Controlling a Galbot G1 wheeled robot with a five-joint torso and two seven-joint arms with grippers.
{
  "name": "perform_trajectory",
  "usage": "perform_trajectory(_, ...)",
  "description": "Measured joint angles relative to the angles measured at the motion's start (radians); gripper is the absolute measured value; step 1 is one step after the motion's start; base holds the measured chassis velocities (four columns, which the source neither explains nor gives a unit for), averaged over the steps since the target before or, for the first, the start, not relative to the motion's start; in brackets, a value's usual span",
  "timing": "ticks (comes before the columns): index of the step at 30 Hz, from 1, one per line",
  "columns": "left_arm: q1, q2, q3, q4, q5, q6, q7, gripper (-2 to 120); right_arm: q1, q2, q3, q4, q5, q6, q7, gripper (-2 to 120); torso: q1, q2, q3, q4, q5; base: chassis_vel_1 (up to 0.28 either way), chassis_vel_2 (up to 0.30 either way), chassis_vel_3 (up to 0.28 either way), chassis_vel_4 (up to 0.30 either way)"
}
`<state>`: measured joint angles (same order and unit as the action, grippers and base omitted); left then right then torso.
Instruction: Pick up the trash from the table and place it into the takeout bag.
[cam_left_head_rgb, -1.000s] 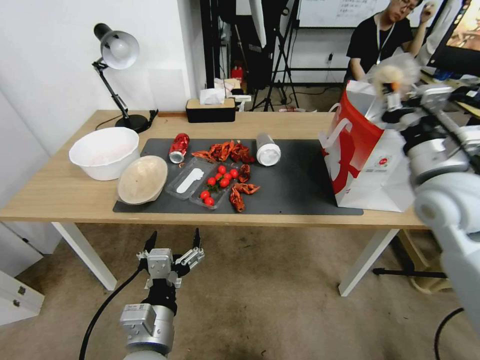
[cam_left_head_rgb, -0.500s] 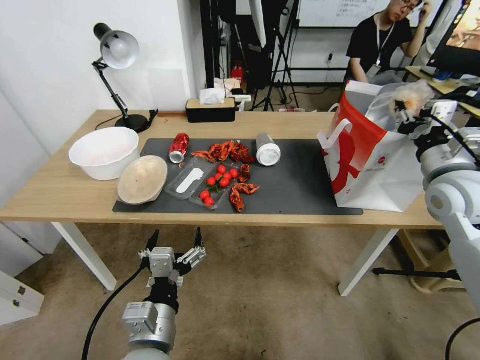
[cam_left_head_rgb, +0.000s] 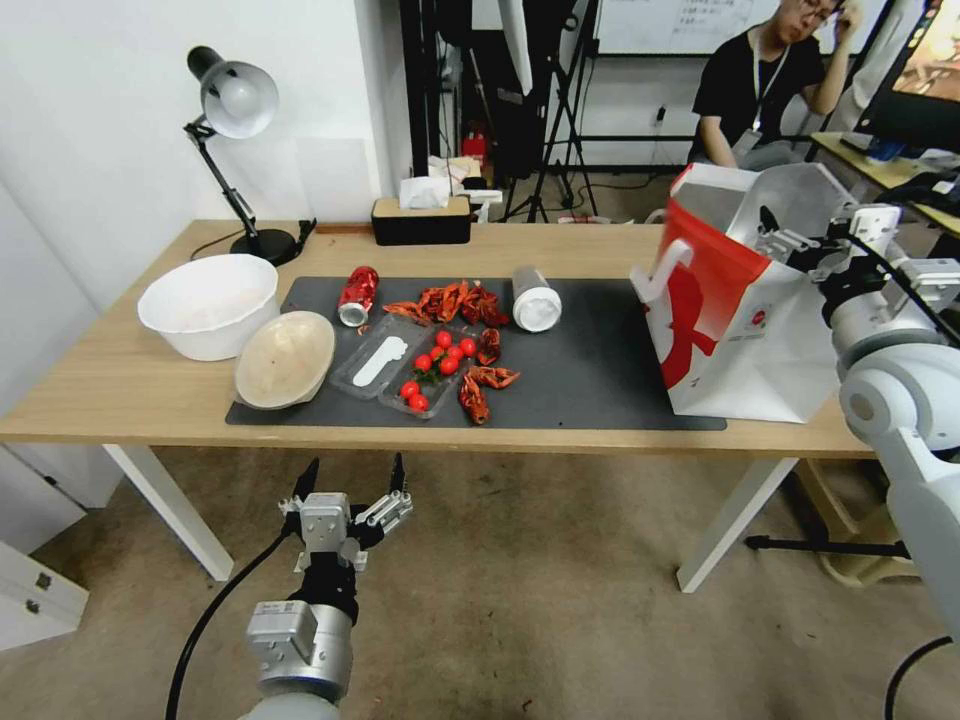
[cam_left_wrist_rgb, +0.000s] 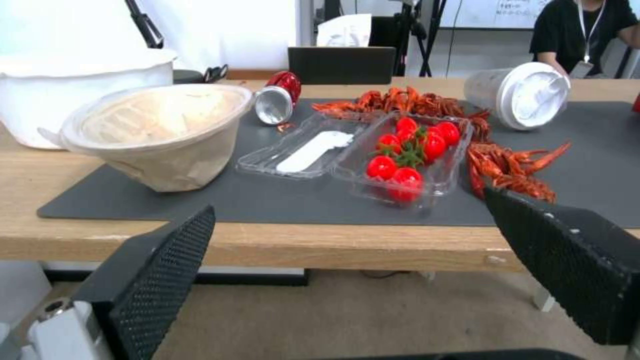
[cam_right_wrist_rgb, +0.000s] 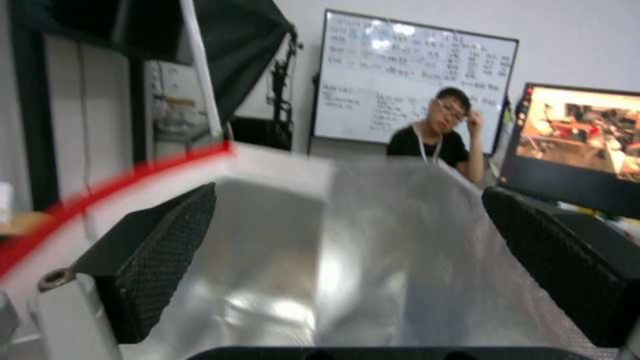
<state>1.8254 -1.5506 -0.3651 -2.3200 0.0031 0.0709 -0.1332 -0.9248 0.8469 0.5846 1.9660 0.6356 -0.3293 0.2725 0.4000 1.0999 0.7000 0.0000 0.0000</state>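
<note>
Head view: the takeout bag (cam_left_head_rgb: 745, 330) stands upright at the right end of the table (cam_left_head_rgb: 120, 385), partly on the dark mat (cam_left_head_rgb: 600, 375), its mouth wide and the silvery lining (cam_right_wrist_rgb: 373, 270) showing inside. The right gripper (cam_left_head_rgb: 800, 240) hangs at that mouth, just over the rim, with its fingers (cam_right_wrist_rgb: 150, 260) spread wide and nothing between them — foil lies directly below them in the right wrist view.

Well to the left of that gripper, the rest of the trash sits on the mat: a white lidded cup (cam_left_head_rgb: 535, 298) on its side nearest the bag, then red crayfish shells (cam_left_head_rgb: 455, 302), a clear tray of cherry tomatoes (cam_left_head_rgb: 435, 372), a crushed red can (cam_left_head_rgb: 357, 295) and, farthest off, a beige bowl (cam_left_head_rgb: 285, 358) tilted on its edge. A white bowl (cam_left_head_rgb: 208, 303) stands on bare wood just beyond the beige one.

The left gripper (cam_left_head_rgb: 348, 485) waits low in front of the table's near edge, just above the tabletop's height, jaws apart and holding nothing. Straight ahead of it in the left wrist view are the tray of tomatoes and the beige bowl, with the can and cup behind them.

A desk lamp (cam_left_head_rgb: 235, 110) and a tissue box (cam_left_head_rgb: 421, 220) stand along the table's far edge.
</note>
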Motion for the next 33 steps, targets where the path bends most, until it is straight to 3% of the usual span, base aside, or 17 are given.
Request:
perform_trajectory(10,0.009,0.001,-0.003,-0.010,0.000,0.000,0.000,100,-0.052,-0.003,0.042,0.172,0.067,0.042,0.012,100,0.000,0.000,0.000,0.0001,-0.0001,0.000,0.000,0.000,0.000)
perform_trajectory(25,0.009,0.000,-0.004,-0.010,0.000,0.000,0.000,100,-0.144,0.002,0.068,0.277,0.092,0.092,0.012,100,0.000,0.000,0.000,0.0000,0.0001,0.000,0.000,0.000,0.000)
perform_trajectory(31,0.010,-0.001,-0.006,-0.010,0.000,-0.002,0.000,100,-0.275,0.051,0.070,0.345,0.025,0.197,0.010,100,0.000,0.000,0.000,0.0003,-0.0004,0.000,0.000,0.000,0.000)
perform_trajectory(33,0.010,-0.001,-0.008,-0.010,0.000,-0.004,0.000,100,-0.413,0.139,0.055,0.365,-0.100,0.365,-0.003,100,0.000,0.000,0.000,0.0001,0.0002,0.000,0.000,0.000,0.000)
